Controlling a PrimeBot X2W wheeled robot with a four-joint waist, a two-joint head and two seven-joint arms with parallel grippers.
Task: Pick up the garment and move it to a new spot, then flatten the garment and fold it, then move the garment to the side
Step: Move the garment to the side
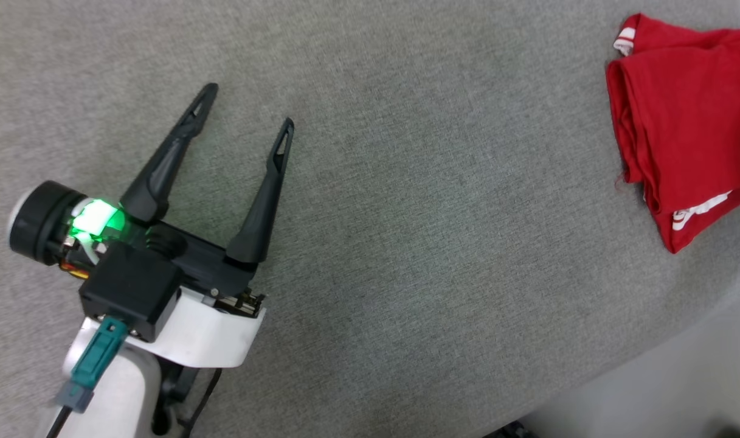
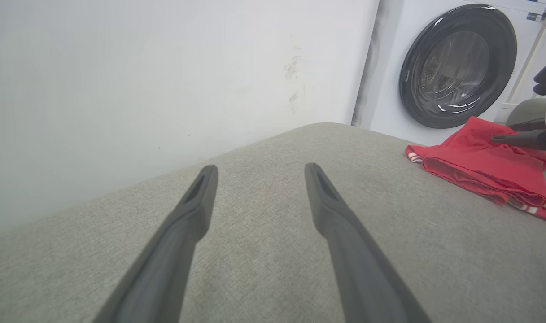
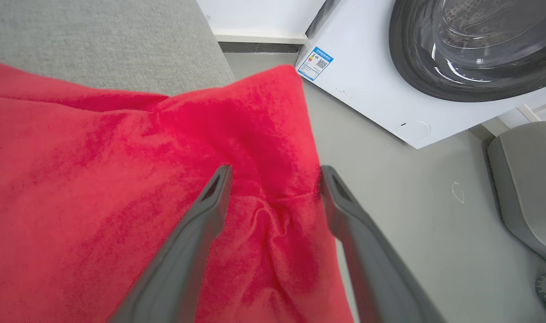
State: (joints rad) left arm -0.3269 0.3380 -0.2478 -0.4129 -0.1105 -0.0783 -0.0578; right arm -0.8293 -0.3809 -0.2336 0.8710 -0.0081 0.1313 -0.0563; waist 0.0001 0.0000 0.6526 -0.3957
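The garment [image 1: 686, 128], a red shirt with red-and-white striped trim, lies folded at the far right of the grey cushioned surface [image 1: 406, 182]. My left gripper [image 1: 248, 106] hovers open over bare fabric at the left, far from the garment [image 2: 483, 168]. In the right wrist view my right gripper [image 3: 275, 175] stands open just above the garment [image 3: 98, 193], its fingers straddling a crease near the cloth's edge, which overhangs the cushion. Two dark fingers of the right gripper [image 2: 521, 139] show over the shirt in the left wrist view.
A white washing machine [image 2: 456, 67] with a dark round door stands beyond the cushion's edge. A pale wall [image 2: 165, 89] rises behind the surface. Grey floor [image 3: 412, 202] lies below the right edge, with a grey seat-like object [image 3: 528, 179] on it.
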